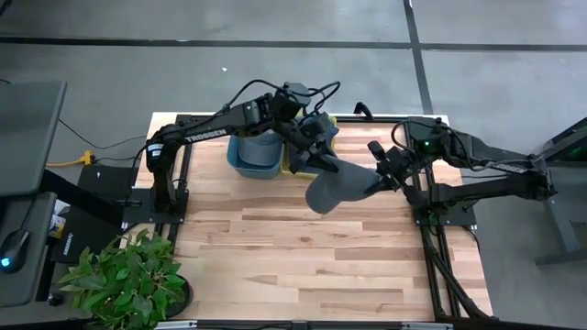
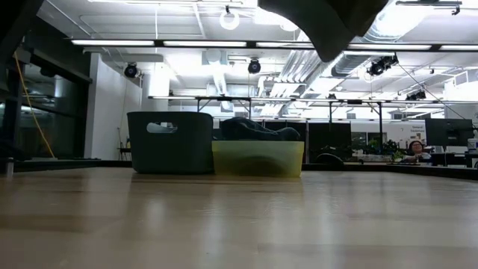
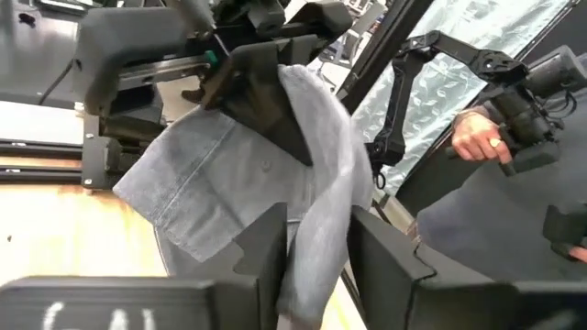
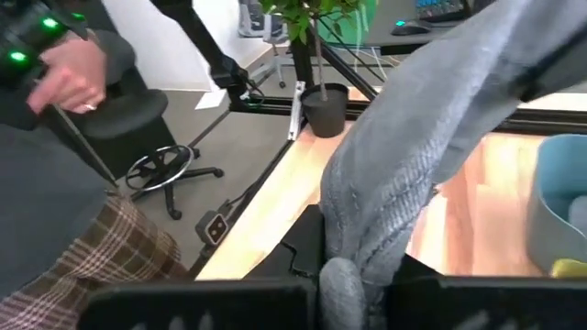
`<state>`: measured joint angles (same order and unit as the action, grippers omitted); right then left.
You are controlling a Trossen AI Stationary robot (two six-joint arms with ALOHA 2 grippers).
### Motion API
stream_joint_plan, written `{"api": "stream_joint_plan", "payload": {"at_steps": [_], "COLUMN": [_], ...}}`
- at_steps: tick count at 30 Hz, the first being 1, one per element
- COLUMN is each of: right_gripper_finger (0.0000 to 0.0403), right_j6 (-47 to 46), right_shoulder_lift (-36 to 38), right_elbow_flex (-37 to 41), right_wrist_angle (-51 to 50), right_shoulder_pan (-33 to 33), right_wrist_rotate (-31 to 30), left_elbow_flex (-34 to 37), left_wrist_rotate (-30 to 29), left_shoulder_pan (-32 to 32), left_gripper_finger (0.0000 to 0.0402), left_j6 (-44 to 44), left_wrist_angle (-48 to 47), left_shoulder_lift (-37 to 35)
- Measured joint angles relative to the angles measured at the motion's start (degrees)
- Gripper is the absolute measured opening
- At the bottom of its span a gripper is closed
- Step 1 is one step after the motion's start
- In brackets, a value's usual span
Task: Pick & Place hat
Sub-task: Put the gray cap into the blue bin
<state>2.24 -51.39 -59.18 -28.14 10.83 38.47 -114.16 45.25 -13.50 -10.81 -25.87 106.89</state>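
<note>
i see a grey cloth hat (image 1: 335, 191) hanging in the air between my two arms, above the wooden counter (image 1: 303, 266), near the counter's back half. the left tool (image 1: 323, 158) reaches out from the back left; in the left wrist view its two dark fingers (image 3: 261, 247) stand partly apart with a fold of the hat (image 3: 312, 211) running down between them, and i cannot tell whether they grip it. the right tool (image 1: 376, 181) comes in from the right side and is closed on the hat's other edge; in the right wrist view the fabric (image 4: 413, 156) bunches down into its closed tip. the cloth sags between the two tools.

just behind the hat, at the back of the counter, stands a blue bin (image 1: 254, 156), and touching its right side a yellow bin (image 2: 258, 158) with dark clothing (image 2: 254, 129) heaped in it. from counter height only the hat's lowest corner (image 2: 328, 22) dips into the top of the view.

a potted plant (image 1: 124, 280) sits off the counter's front left corner. beyond the counter, a person's hand (image 3: 477, 137) shows.
</note>
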Motion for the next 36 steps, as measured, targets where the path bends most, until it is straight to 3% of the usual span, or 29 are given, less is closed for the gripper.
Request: {"api": "stream_joint_plan", "payload": {"at_steps": [6, 11, 15, 24, 30, 36], "right_gripper_finger": [0.0002, 0.0001, 0.0001, 0.0, 0.0, 0.0], "right_j6": [-0.61, -2.29, -4.23, -4.79, -4.79, -4.76], "right_shoulder_lift": [0.07, 1.13, 3.04, 8.24, 10.04, 11.55], "right_elbow_flex": [0.0, 0.02, 0.02, 0.02, 0.02, 0.02], "right_wrist_angle": [-2.26, -4.22, -4.27, -4.17, -4.15, -4.15], "right_shoulder_pan": [0.02, 0.07, 0.07, 0.09, 0.09, 0.09], "right_wrist_rotate": [-4.44, -9.72, -13.56, -24.48, -29.25, -31.86], "left_elbow_flex": [-0.46, -1.31, -1.08, -1.14, 7.57, 21.35], "left_wrist_rotate": [0.22, -9.35, -10.66, -15.44, -13.06, -8.75], "left_shoulder_pan": [-1.79, -4.8, -6.58, -6.8, -7.9, -7.89], "left_gripper_finger": [0.0125, 0.0125, 0.0125, 0.0126, 0.0126, 0.0126], "left_j6": [1.93, 7.62, 9.21, 11.06, 5.17, -8.46], "left_wrist_angle": [-4.68, -17.21, -22.06, -20.82, -6.47, 16.86], "left_shoulder_lift": [0.0, -2.03, -2.98, -3.36, -3.36, -3.32]}}
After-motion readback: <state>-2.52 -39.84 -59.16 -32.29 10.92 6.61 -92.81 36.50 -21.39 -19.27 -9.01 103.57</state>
